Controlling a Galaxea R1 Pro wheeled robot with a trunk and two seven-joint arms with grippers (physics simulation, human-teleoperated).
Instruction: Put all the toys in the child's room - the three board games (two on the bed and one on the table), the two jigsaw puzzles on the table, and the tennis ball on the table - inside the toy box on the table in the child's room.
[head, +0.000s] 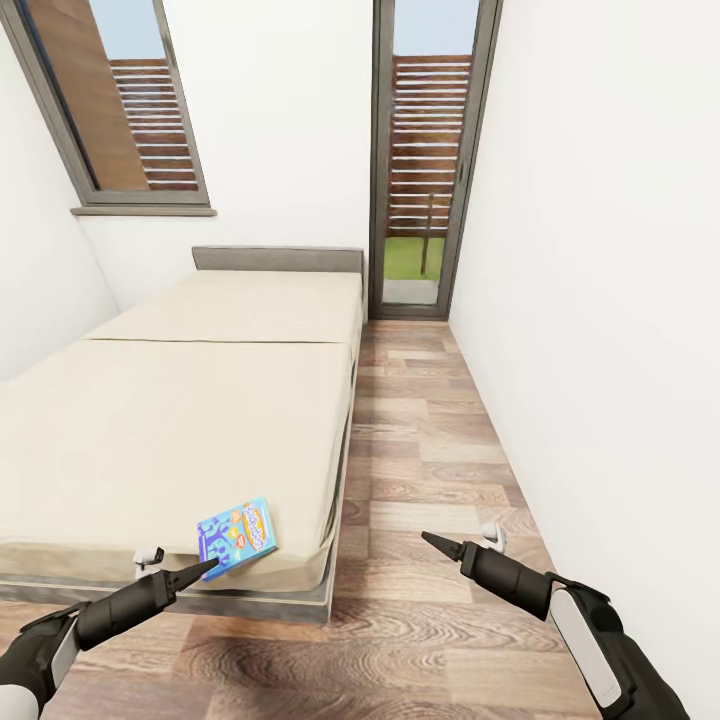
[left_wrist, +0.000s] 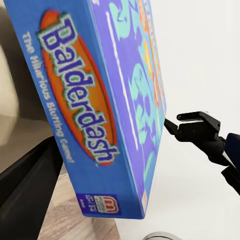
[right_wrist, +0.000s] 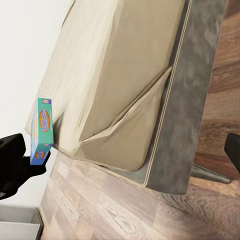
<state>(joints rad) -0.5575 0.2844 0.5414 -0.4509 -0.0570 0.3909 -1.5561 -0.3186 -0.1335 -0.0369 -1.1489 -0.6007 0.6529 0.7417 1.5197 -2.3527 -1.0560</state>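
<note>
left pincer (head: 205, 570) at board game (head: 237, 537), bed (head: 180, 420) corner

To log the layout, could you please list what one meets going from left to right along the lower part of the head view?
Left gripper → Balderdash board game at the near corner of the bed → wooden floor → right gripper → white wall.
</note>
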